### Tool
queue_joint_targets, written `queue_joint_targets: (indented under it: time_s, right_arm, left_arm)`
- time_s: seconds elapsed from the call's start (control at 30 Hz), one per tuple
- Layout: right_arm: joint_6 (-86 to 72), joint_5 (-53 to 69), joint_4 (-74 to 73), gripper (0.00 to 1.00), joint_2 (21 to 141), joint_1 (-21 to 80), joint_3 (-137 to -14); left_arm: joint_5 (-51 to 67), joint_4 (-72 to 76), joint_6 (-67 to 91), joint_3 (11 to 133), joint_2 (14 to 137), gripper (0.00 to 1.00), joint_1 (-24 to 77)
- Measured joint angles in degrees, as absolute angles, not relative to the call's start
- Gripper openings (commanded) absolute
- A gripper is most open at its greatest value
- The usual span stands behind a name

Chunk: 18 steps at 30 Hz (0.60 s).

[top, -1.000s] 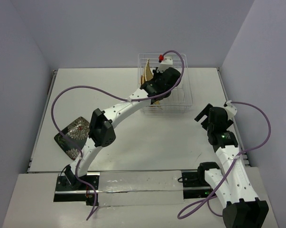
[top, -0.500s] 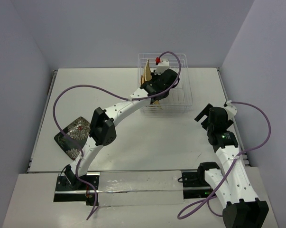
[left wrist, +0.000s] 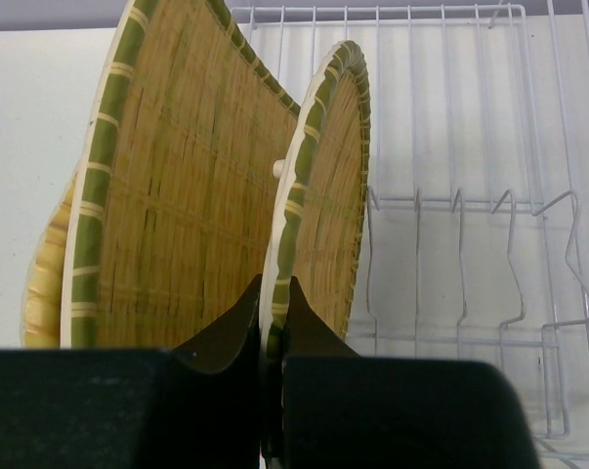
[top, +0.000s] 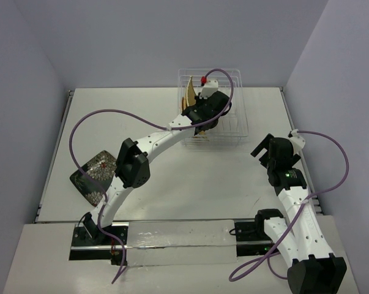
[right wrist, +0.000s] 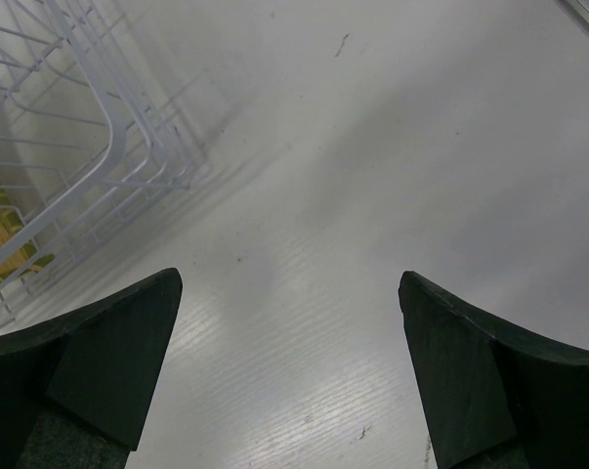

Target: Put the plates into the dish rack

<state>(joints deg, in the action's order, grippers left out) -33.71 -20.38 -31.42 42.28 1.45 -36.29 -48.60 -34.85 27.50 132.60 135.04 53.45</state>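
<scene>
The white wire dish rack [top: 230,125] stands at the back of the table. My left gripper [left wrist: 272,285] reaches into it, shut on the rim of a woven plate [left wrist: 323,195] with a green-banded edge, which stands upright among the dividers [left wrist: 460,244]. A larger woven plate [left wrist: 177,195] stands just left of it, and the edge of another [left wrist: 42,283] shows behind that. From above, one upright woven plate [top: 188,95] shows beside my left gripper [top: 204,113]. The black floral plate [top: 95,176] lies flat at the table's left. My right gripper [right wrist: 289,283] hangs open over bare table.
The rack's near corner [right wrist: 99,147] lies left of my right gripper [top: 262,150], with woven plate edges [right wrist: 1,234] showing through its wires. The left arm's purple cable [top: 98,113] arcs over the table's left half. Walls close in the table on three sides.
My left wrist has shifted slightly down at the rack, still gripping the plate's rim. The right arm has not moved.
</scene>
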Motion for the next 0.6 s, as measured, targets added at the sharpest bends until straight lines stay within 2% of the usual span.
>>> queue_joint_targets:
  time_s: [0.07,0.17,0.23,0.53,0.6]
  right_arm:
    - [-33.63,-20.36,-31.42,1.0,42.28,1.45,-36.29]
    - [-33.56,-20.34,-31.42,1.0,42.31,1.45,-36.29]
    - [-33.56,-20.33,-31.41,1.0,42.35,1.45,-36.25]
    - [-33.54,-20.16,-31.4,1.0,42.35,1.45,-36.03]
    - [-33.54,-20.14,-31.4,1.0,42.34,1.45,-36.02]
  left_arm:
    - [-48.33,-34.91,27.89,132.55,135.12,0.02,53.43]
    - [-48.08,-34.92,28.1,132.53,135.13,0.15,53.43]
    - [-47.47,-34.92,28.31,132.42,135.13,0.19,53.42]
    - [-44.91,-34.87,30.64,131.61,136.31,0.22,53.95]
    - [-44.92,-34.88,31.04,131.6,136.31,0.32,53.92]
